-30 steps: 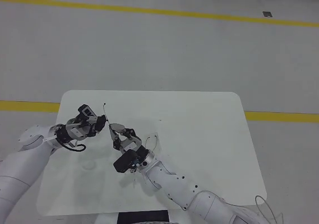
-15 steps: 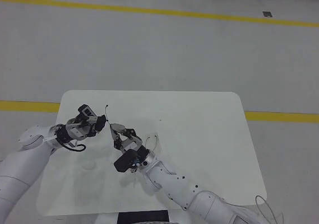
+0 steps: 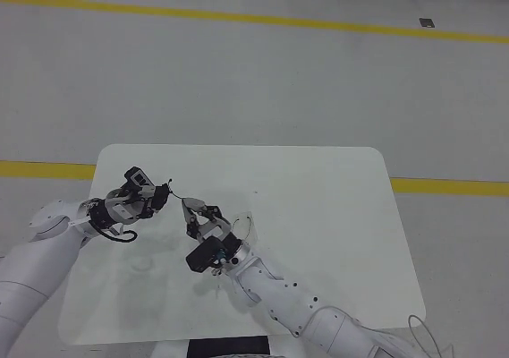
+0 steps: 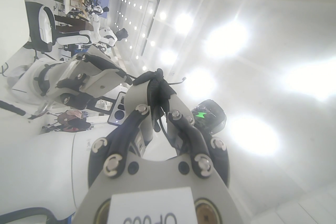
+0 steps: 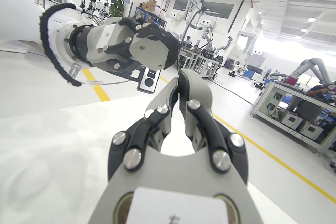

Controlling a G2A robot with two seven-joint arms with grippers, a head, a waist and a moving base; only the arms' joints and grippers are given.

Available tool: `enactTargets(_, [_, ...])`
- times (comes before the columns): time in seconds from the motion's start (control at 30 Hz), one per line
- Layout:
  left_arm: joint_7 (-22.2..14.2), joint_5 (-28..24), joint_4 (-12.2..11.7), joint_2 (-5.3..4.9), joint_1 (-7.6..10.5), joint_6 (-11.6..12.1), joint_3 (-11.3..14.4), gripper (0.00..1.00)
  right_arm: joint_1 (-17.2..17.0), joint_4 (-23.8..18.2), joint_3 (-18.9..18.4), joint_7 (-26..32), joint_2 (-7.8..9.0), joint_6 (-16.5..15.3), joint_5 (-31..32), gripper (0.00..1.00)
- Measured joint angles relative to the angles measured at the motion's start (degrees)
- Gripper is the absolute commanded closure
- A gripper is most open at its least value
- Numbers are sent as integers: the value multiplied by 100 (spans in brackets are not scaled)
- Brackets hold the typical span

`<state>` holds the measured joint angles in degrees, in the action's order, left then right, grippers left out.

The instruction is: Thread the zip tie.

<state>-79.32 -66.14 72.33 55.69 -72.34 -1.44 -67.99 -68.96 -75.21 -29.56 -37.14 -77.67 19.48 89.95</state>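
Note:
A thin black zip tie [image 3: 175, 191] runs between my two grippers above the white table [image 3: 326, 215]. My left gripper [image 3: 159, 194] is shut on one part of it. In the left wrist view the left gripper [image 4: 158, 81] pinches the zip tie [image 4: 176, 83], whose short free end sticks out past the fingertips. My right gripper [image 3: 189, 207] is shut on the tie close by. In the right wrist view the right gripper [image 5: 179, 83] holds the zip tie [image 5: 178, 64], which rises toward the left gripper [image 5: 168, 51] just beyond it.
A small loop of thin wire [image 3: 247, 224] lies on the table beside the right forearm. The table's far and right parts [image 3: 343, 188] are bare. Yellow floor lines [image 3: 469, 187] run past the table's sides.
The zip tie's free end, which pointed up away from the left gripper, now lies lower and closer to it. The right gripper has shifted slightly to the right.

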Motion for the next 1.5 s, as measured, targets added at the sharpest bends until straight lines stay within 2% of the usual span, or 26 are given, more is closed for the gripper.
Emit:
enactTargets(0.5, [0, 0, 0, 0, 0, 0, 0, 100, -150, 93, -142, 29, 28, 0, 0, 100])
enactTargets(1.5, [0, 0, 0, 0, 0, 0, 0, 100, -193, 350, -277, 49, -45, 0, 0, 100])
